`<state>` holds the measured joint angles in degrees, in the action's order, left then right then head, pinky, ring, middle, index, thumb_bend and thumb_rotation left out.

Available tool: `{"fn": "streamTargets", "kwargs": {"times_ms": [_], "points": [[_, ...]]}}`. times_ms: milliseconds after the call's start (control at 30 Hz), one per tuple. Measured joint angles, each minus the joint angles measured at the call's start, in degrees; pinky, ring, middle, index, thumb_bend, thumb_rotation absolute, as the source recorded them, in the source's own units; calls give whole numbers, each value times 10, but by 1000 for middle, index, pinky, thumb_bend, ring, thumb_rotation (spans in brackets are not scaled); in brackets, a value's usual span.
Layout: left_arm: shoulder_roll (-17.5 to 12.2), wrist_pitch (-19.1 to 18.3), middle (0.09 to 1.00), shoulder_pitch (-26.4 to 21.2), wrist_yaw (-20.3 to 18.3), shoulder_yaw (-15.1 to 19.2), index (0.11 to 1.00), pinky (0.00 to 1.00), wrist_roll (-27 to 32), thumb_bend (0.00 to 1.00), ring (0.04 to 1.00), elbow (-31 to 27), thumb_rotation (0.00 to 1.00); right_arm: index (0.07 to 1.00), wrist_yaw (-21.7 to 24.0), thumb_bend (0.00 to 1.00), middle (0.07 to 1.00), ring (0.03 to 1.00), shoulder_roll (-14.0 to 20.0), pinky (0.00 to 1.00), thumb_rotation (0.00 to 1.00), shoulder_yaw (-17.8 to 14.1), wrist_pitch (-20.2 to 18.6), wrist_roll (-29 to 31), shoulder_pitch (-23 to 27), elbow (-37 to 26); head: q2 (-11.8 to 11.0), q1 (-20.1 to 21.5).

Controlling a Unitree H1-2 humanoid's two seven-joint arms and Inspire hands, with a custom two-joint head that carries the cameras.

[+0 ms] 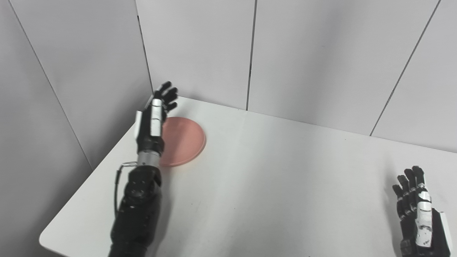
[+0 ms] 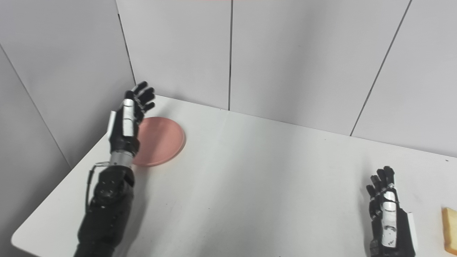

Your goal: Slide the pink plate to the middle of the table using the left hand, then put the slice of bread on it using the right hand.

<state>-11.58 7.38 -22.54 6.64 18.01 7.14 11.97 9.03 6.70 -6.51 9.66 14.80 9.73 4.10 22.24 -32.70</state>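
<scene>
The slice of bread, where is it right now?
Only the right eye view shows the slice of bread: it lies at the table's right edge, just right of the right robot hand, far from the pink plate.

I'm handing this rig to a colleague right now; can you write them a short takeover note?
Left robot hand: open, raised by the pink plate's left edge; contact unclear.
Right robot hand: open, holding nothing, near the table's right side.
Pink plate: at the table's far left, not yet slid to the middle.
Bread slice: at the right edge of the right eye view, untouched.
Left: slide the plate, then place the bread.
</scene>
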Motion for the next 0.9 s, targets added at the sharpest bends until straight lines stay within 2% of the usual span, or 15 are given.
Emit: {"fn": "streamTargets", "kwargs": {"times_ms": [133,567,800,900], "points": [[-23,-5,805,-5,0,20,798,804,22,727,818,20,1000,1000,0,487,999,995,-1,1000,932,0,0,-1,2,4,-1,-3],[-94,-14,817,-24,-15,29,790,802,42,720,824,117,1000,1000,1,494,999,992,-2,1000,926,-1,3,1,4,6,-5,-9],[-103,-13,828,-33,-31,33,807,761,58,735,826,161,1000,1000,1,472,995,994,-2,1000,940,-1,5,2,5,6,-6,-10],[-103,-13,816,-40,-34,33,804,759,64,738,815,182,1000,1000,1,495,994,988,-2,1000,928,-1,6,2,5,6,-5,-10]]}}
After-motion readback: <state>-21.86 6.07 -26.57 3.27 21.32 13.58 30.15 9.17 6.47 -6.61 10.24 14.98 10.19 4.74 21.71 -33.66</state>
